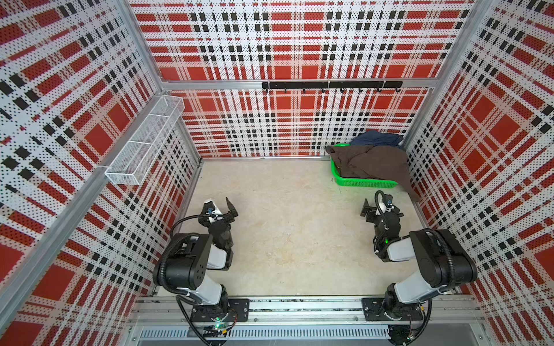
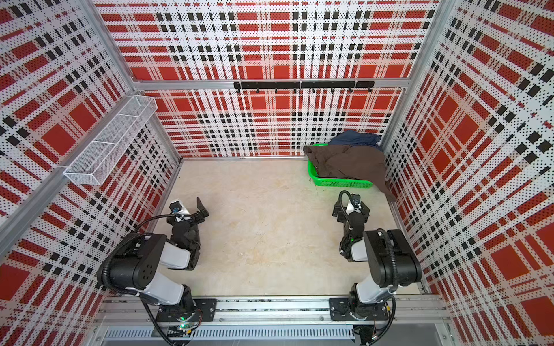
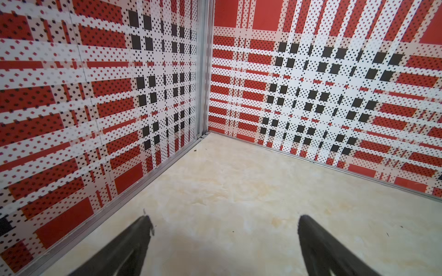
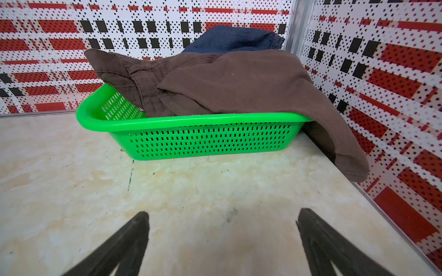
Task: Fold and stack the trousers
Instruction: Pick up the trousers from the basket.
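Nearest to me, at the front edge, both arms stand folded on their mounting rail point(image 1: 299, 310). The left gripper point(image 1: 220, 206) is over the table point(image 1: 284, 239) on the left side. Its wrist view shows the two fingers point(image 3: 134, 239) spread wide, with only bare tabletop between them. The right gripper point(image 1: 378, 208) is on the right side, also released and grasping nothing. Its fingers point(image 4: 323, 239) are wide apart and point toward the green basket point(image 4: 191, 120).

Farther away, this basket sits on the table in the far right corner. The trousers point(image 4: 239, 83) lie crumpled in it, dark brown and heaped above the rim. One leg hangs over the basket's right end and reaches down to the table beside the right wall. Behind them is a blue denim garment point(image 4: 229, 38); I cannot tell well if it lies inside the basket or leans behind it. On the back wall is a black hook rail point(image 1: 329, 84).
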You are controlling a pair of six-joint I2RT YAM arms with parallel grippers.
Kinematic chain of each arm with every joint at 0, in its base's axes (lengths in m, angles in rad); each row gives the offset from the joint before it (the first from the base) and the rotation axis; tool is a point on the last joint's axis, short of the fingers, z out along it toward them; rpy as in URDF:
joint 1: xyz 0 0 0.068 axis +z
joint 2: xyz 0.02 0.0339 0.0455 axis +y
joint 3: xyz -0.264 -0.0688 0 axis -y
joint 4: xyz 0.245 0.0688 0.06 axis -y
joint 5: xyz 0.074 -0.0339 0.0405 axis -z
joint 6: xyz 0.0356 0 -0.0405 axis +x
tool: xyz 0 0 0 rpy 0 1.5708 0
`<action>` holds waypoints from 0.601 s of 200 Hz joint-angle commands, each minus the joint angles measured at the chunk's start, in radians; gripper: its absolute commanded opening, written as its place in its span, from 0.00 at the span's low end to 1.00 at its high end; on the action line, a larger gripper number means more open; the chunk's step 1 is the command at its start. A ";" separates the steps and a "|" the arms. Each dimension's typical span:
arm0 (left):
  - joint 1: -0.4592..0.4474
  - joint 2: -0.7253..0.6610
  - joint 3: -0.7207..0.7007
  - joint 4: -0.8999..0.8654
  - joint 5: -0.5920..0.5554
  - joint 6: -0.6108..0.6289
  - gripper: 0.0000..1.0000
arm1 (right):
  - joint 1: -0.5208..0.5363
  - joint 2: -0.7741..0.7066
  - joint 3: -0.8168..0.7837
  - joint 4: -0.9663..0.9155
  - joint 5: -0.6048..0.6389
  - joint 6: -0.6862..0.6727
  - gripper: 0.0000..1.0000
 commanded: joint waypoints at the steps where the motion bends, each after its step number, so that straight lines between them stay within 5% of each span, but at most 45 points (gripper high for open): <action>1: 0.009 0.005 0.007 0.017 0.007 0.009 0.98 | 0.007 -0.004 0.002 0.029 0.009 -0.013 1.00; 120: 0.003 0.003 0.005 0.020 -0.001 0.012 0.98 | 0.008 -0.006 0.000 0.029 0.006 -0.013 1.00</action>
